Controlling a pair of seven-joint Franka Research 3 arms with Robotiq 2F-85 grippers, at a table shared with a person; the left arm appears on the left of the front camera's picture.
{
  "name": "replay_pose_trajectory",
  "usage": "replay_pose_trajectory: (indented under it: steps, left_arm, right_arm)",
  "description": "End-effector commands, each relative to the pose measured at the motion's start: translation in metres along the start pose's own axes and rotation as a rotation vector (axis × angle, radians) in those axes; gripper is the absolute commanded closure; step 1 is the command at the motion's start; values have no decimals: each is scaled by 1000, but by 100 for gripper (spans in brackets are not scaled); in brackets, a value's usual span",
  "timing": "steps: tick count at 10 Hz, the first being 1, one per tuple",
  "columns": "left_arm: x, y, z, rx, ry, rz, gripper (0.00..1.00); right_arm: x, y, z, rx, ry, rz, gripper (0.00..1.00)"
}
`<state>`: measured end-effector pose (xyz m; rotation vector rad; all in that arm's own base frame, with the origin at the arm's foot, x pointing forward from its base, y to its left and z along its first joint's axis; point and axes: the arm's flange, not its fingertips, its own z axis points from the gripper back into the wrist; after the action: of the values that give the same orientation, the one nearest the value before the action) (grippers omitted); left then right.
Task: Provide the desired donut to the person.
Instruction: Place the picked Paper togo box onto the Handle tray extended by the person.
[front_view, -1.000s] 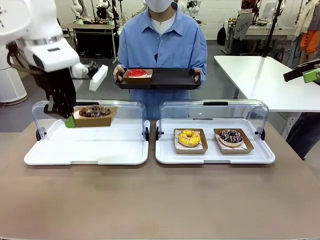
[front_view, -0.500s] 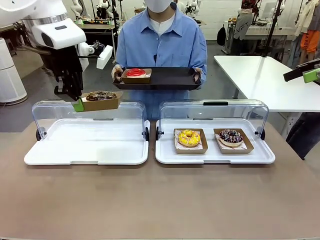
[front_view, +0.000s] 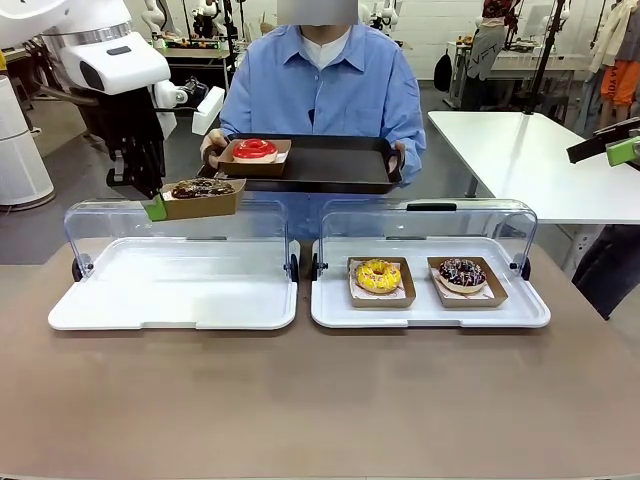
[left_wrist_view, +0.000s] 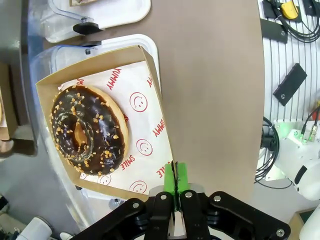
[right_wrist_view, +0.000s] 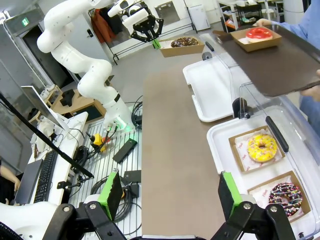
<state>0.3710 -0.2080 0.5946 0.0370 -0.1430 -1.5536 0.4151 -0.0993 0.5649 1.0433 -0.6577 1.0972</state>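
My left gripper is shut on the edge of a brown cardboard box holding a chocolate donut with nut bits. It holds the box in the air above the back of the left display case. In the left wrist view the green pads pinch the box wall. The person stands at the far side holding a black tray with a red donut in its own box, just right of my held box. My right gripper is open and holds nothing.
The right display case, its clear lid up, holds a yellow donut and a sprinkled chocolate donut. The left case's white base is bare. The brown table stretches in front. A white table stands at the back right.
My left gripper has lifted the boxed chocolate donut up out of the left case. The person has shifted the black tray to the left, toward the held box.
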Motion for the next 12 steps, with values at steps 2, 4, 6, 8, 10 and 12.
replay_pose_trajectory:
  steps: [2,4,6,8,10,12]
  left_arm:
    - [0,-4,0,6,10,-1,100]
    - [0,-4,0,6,10,-1,100]
    - [0,-4,0,6,10,-1,100]
    - [0,-4,0,6,10,-1,100]
    - [0,0,-1,-1,1,0,99]
    - [12,-15,63,132,-29,6,99]
  right_arm:
    - [1,1,0,8,-10,10,0]
    - [1,1,0,8,-10,10,0]
    - [1,1,0,8,-10,10,0]
    - [1,1,0,8,-10,10,0]
    - [1,1,0,8,-10,10,0]
    - [1,1,0,8,-10,10,0]
